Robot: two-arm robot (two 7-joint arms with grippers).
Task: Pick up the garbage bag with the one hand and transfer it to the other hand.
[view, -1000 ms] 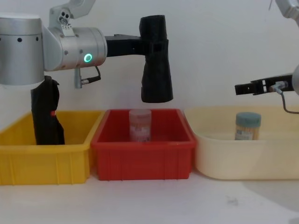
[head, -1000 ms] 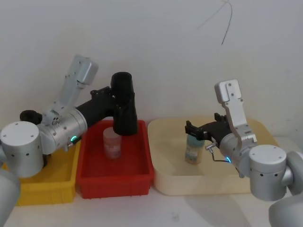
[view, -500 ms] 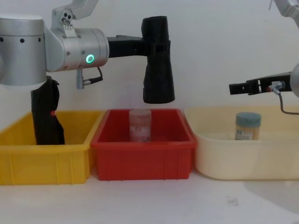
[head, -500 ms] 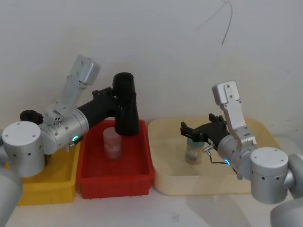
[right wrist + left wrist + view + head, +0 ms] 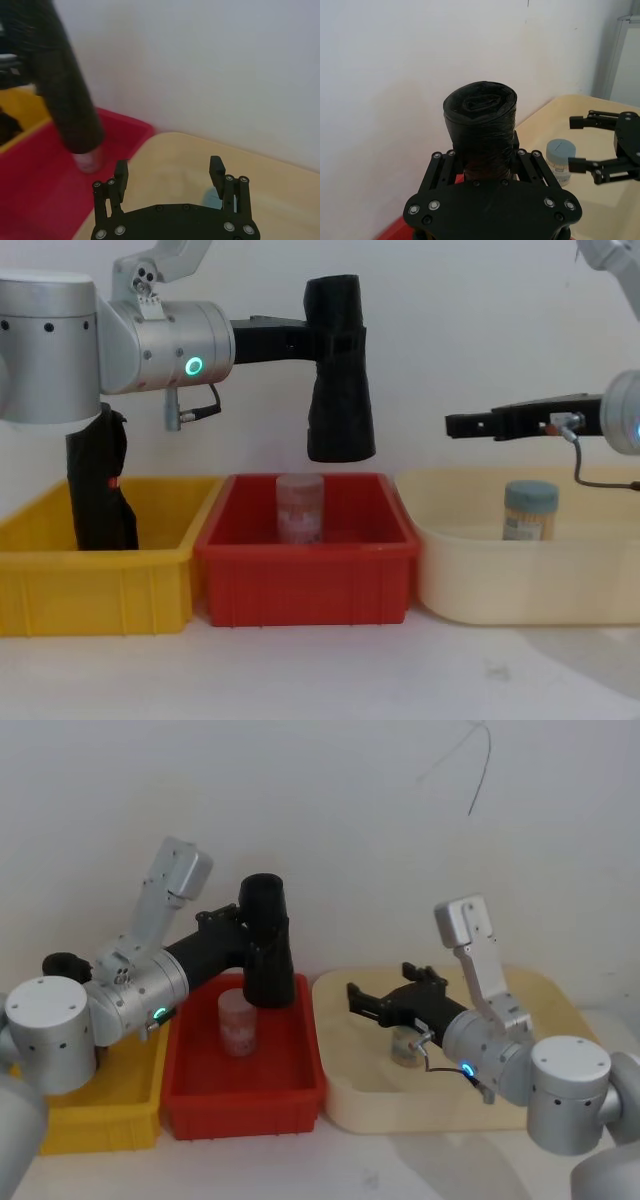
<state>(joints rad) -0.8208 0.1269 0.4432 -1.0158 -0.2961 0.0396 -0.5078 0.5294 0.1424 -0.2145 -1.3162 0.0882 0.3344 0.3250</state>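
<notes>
Chest view: the green-lit left claw (image 5: 335,340) clamps the matte black cylindrical garbage bag roll (image 5: 340,415) upright above the red plastic bin (image 5: 300,570). The blue-lit right claw (image 5: 458,425), spread wide and empty, hangs right of the bin; it should enclose the roll's free lower half squarely.

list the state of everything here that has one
garbage bag: upright, held aloft above the red bin
left end effector: shut on the garbage bag
right end effector: open, above the cream tray
clear jar: upright in the red bin
capped bottle: upright in the cream tray
black bundle: standing in the yellow bin
</notes>
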